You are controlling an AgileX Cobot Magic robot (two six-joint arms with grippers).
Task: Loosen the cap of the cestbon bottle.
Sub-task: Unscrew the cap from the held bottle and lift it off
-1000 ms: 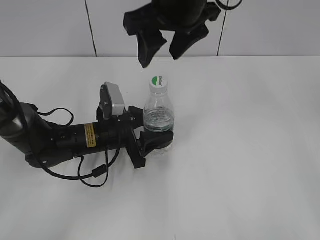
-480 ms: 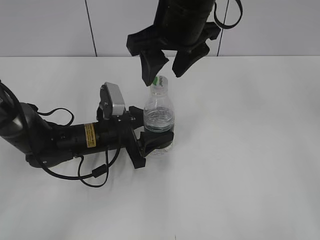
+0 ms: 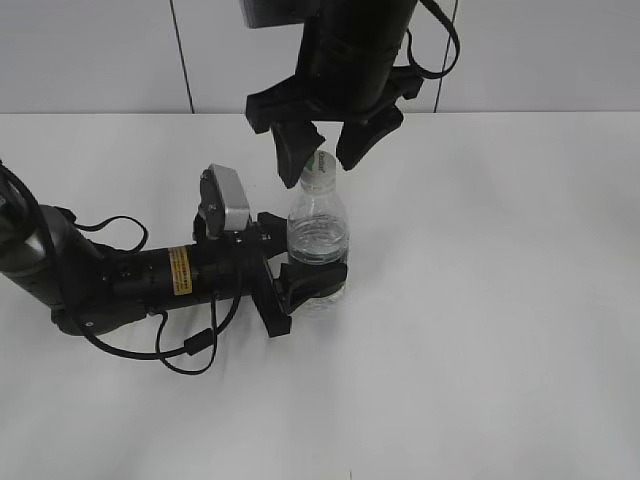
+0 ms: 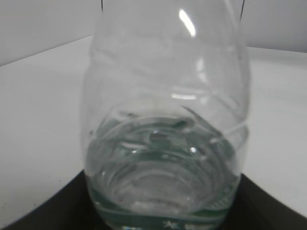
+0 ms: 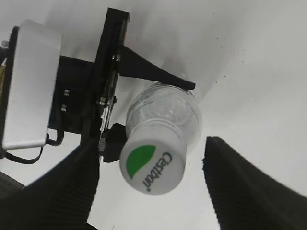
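White table (image 3: 500, 300), grey panelled wall (image 3: 560, 50), left claw (image 3: 305, 285) gripping cestbon bottle (image 3: 318, 235)

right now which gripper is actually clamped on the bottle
The left gripper, clamped on the cestbon bottle low down. The right gripper is open around the cap.

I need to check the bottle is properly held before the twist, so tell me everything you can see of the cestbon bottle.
The cestbon bottle is small, clear plastic, standing upright on the white table, partly filled with water. A dark green band circles its lower body. The left gripper is clamped around that lower body from the left side. Its white cap, printed with a green half-circle and "Cestbon", is still on. The right gripper hangs open over it, fingers either side of the cap, not touching.
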